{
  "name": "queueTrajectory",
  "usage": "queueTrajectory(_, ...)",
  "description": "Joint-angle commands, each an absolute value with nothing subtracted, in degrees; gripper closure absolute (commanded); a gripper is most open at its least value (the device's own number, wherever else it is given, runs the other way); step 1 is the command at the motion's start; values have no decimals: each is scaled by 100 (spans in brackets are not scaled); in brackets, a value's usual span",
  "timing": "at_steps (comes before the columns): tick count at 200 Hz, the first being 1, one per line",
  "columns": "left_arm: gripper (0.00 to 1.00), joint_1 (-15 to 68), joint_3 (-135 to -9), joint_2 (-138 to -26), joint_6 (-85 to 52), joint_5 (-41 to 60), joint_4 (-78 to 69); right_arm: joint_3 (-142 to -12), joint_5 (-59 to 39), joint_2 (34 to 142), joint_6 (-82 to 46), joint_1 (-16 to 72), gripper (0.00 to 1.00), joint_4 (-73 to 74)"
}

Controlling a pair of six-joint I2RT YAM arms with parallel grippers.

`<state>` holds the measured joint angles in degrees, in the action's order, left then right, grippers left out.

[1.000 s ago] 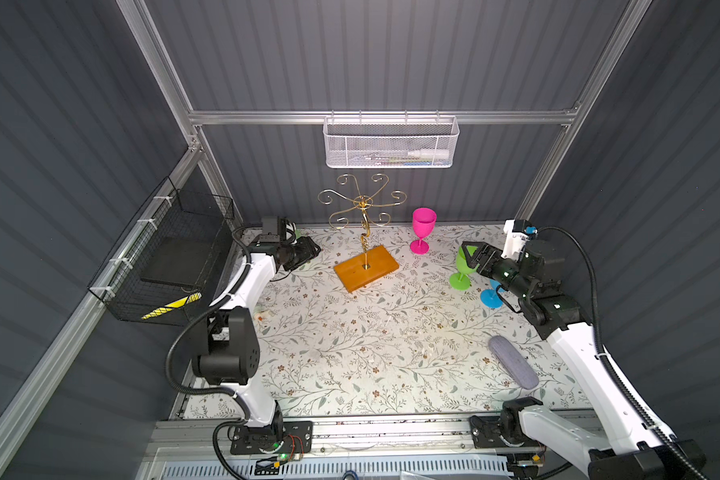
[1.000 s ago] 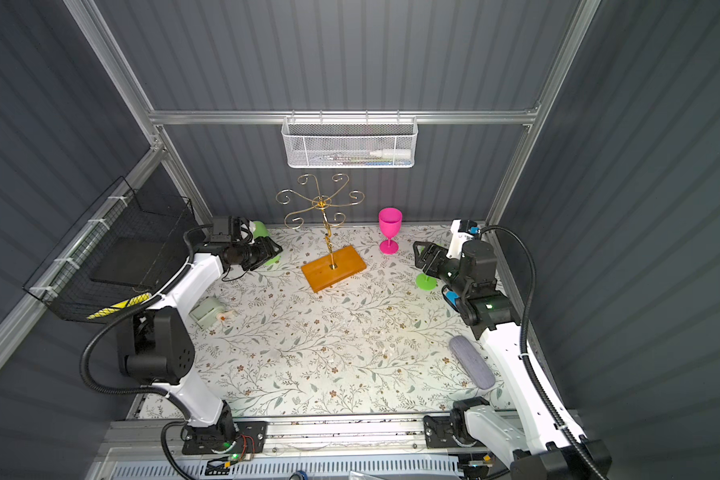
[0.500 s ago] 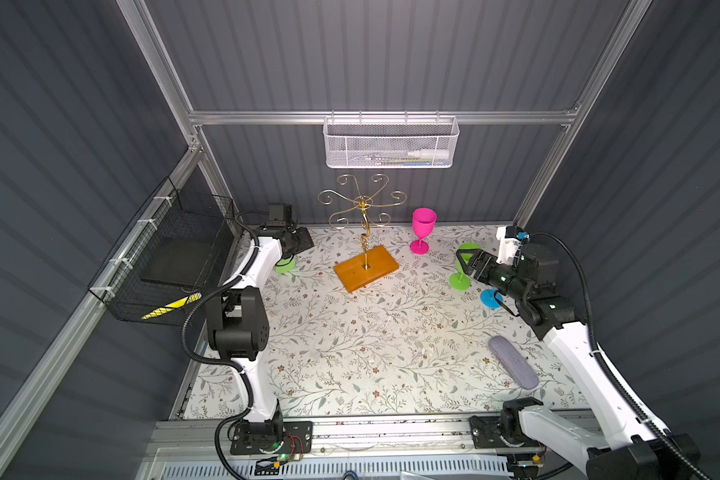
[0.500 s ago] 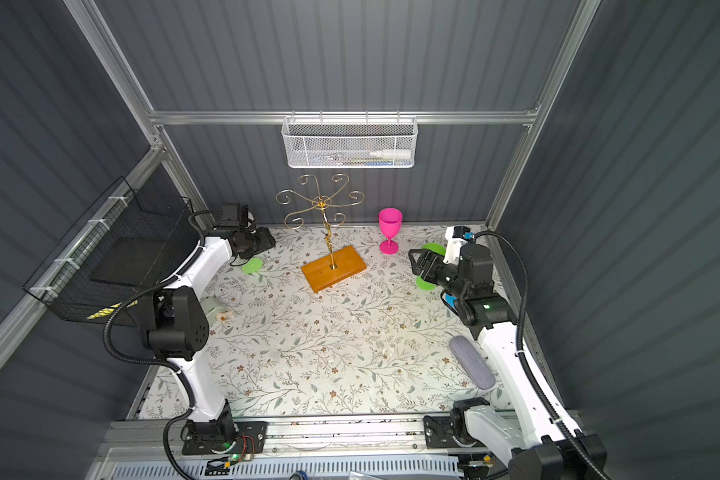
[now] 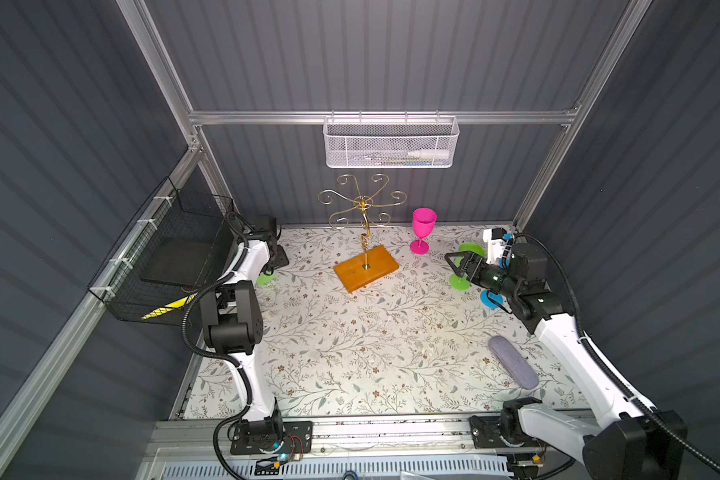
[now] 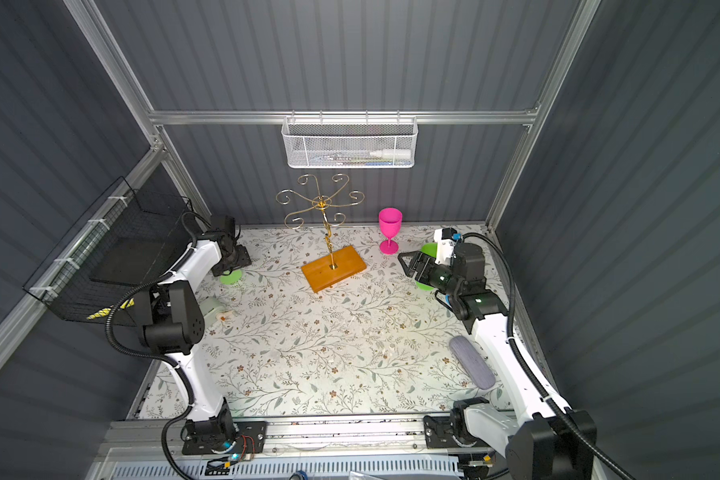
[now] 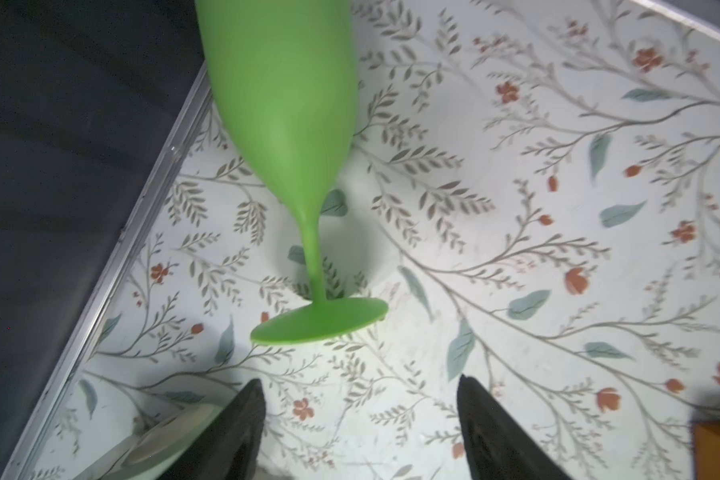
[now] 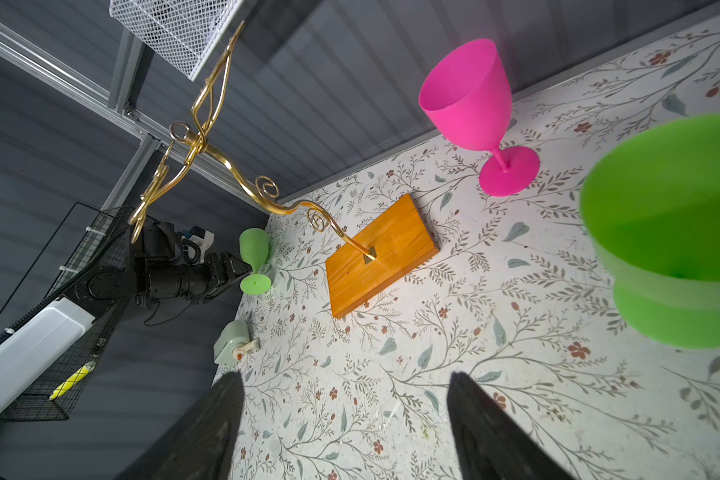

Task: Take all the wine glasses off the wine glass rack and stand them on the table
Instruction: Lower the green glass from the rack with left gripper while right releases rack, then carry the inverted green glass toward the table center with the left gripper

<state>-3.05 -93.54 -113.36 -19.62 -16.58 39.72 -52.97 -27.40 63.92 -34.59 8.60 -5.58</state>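
The wine glass rack stands at the back middle, and nothing hangs from its gold arms. A green wine glass lies on its side at the back left. Its foot shows in both top views. My left gripper is open just short of it, holding nothing. Another green wine glass stands at the right. My right gripper is open and empty beside it.
A pink glass stands right of the rack. A blue foot peeks from under my right arm. A grey oblong, a pale green device, a black wire basket and a white mesh basket border the space.
My left gripper has opened and moved left and down, after the green glass as it rolls left. My right gripper has moved a little left and down beside its green glass.
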Motion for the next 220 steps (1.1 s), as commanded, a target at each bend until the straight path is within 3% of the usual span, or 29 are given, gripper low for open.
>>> queueTrajectory(1,23,-544,-9195,-10977,-1995,-1869,4014,-5199,-3013,6381,-3507,846,21,-311)
queueTrajectory(67,21,-867,-9171,-11135,-1871,-2259,4030,-5135,-3032,6381,-3402,842,20,-316)
queueTrajectory(106,14,-999,-9158,-11221,-1796,-2404,3873,-5071,-3067,6558,-3436,835,19,-255)
queueTrajectory(220,22,-1230,-10236,-12564,-1738,-1531,4200,-5071,-2876,6453,-3297,826,18,-480)
